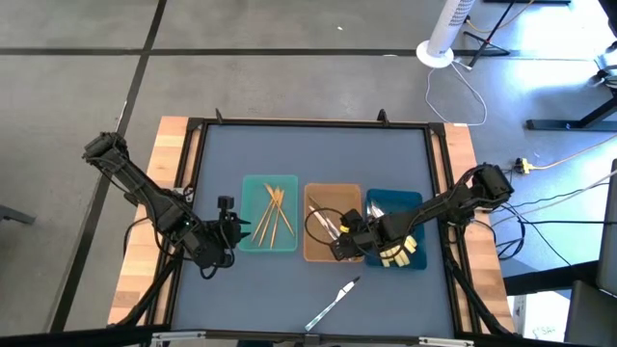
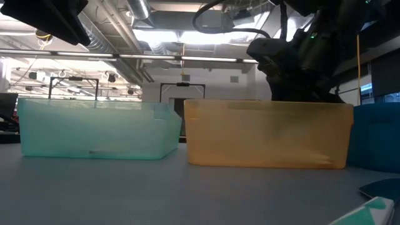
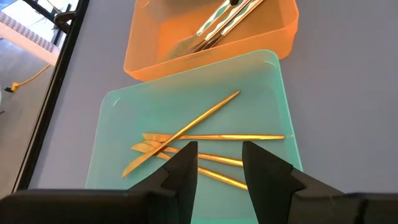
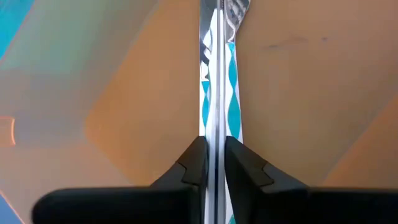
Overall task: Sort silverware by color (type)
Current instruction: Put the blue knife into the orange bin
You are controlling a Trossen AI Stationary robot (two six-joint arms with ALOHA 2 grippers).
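Observation:
Several gold utensils (image 1: 275,214) lie in the teal tray (image 1: 253,241), also seen in the left wrist view (image 3: 205,140). Silver utensils (image 1: 323,222) lie in the tan tray (image 1: 313,253). Yellow-handled ones (image 1: 400,251) lie in the dark-blue tray (image 1: 410,204). One silver utensil (image 1: 333,304) lies on the mat near the front edge. My left gripper (image 1: 229,224) is open and empty at the teal tray's left end (image 3: 219,165). My right gripper (image 1: 343,239) is over the tan tray, shut on a silver utensil (image 4: 216,93). My right gripper pinches a slim silver utensil (image 4: 215,134) between its two fingers (image 4: 198,163). The utensil runs straight out ahead along the fingers, over the tan tray's floor. Which end it holds, and whether the utensil is clear of the tray, does not show.
The three trays stand side by side mid-table on the blue mat (image 1: 289,154); in the low view the teal tray (image 2: 94,131) and tan tray (image 2: 269,134) stand as walls. Free mat lies behind and in front of the trays. Wooden table edges (image 1: 145,241) flank the mat.

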